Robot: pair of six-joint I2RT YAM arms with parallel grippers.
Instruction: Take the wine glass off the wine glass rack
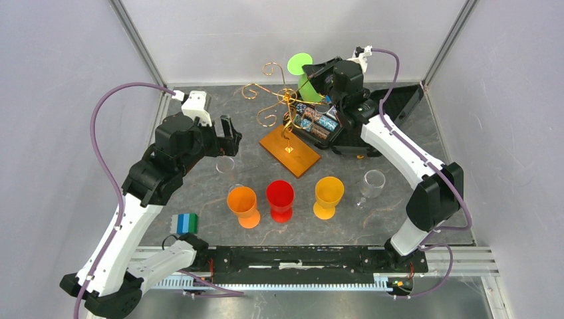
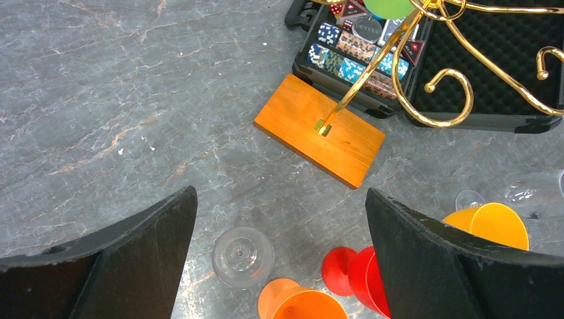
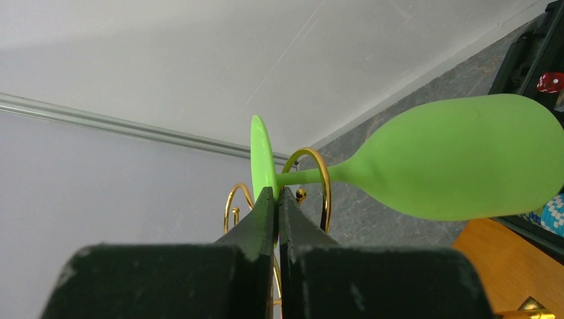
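The wine glass rack point(image 1: 288, 113) is gold wire with curled arms on an orange-brown wooden base point(image 1: 290, 152) at the back centre. A green wine glass point(image 1: 302, 74) hangs at its top right, foot up. In the right wrist view its bowl point(image 3: 465, 166) points right and its stem crosses a gold loop point(image 3: 324, 179). My right gripper point(image 3: 276, 193) is shut on the edge of the glass's flat foot point(image 3: 261, 156). My left gripper point(image 2: 281, 194) is open and empty above a clear glass point(image 2: 243, 257) on the table. The rack base point(image 2: 319, 129) lies ahead of it.
Orange point(image 1: 243, 205), red point(image 1: 280, 198) and yellow point(image 1: 328, 195) cups stand in a row in front of the rack. Another clear glass point(image 1: 372, 186) stands at the right. An open black case point(image 1: 322, 126) with coloured contents sits behind the rack. Small blue and green blocks point(image 1: 184, 222) lie front left.
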